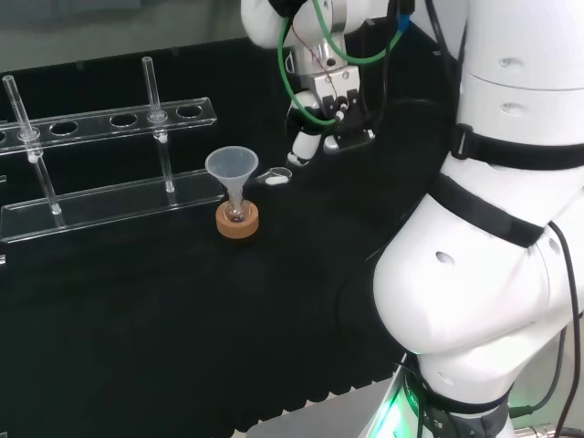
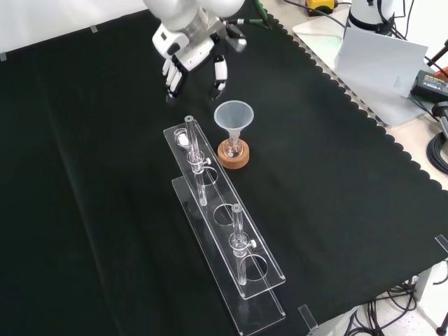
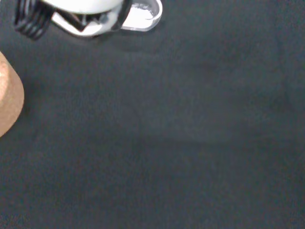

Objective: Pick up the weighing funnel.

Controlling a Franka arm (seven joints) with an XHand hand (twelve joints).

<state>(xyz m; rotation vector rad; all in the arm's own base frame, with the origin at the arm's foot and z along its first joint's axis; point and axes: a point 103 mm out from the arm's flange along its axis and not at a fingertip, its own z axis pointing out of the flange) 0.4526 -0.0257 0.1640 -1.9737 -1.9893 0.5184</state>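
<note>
The weighing funnel (image 1: 276,177), a small clear scoop with something white in it, lies on the black cloth just right of the big funnel in the head view. In the wrist view the weighing funnel (image 3: 141,14) lies flat beside a blurred white part of the hand (image 3: 81,9). The hand (image 1: 324,100) hangs over the weighing funnel, up and to the right of it, fingers pointing down and relaxed, the fingertips well above the piece. It holds nothing. In the front view the hand (image 2: 189,42) comes down from the top, with its fingers (image 2: 219,75) spread apart above the cloth.
The big funnel (image 1: 230,170) stands in a small flask on a cork ring (image 1: 237,221), close to the weighing funnel. A clear test tube rack (image 2: 224,231) with two tubes stands beyond it. The cork ring (image 3: 7,95) edges into the wrist view.
</note>
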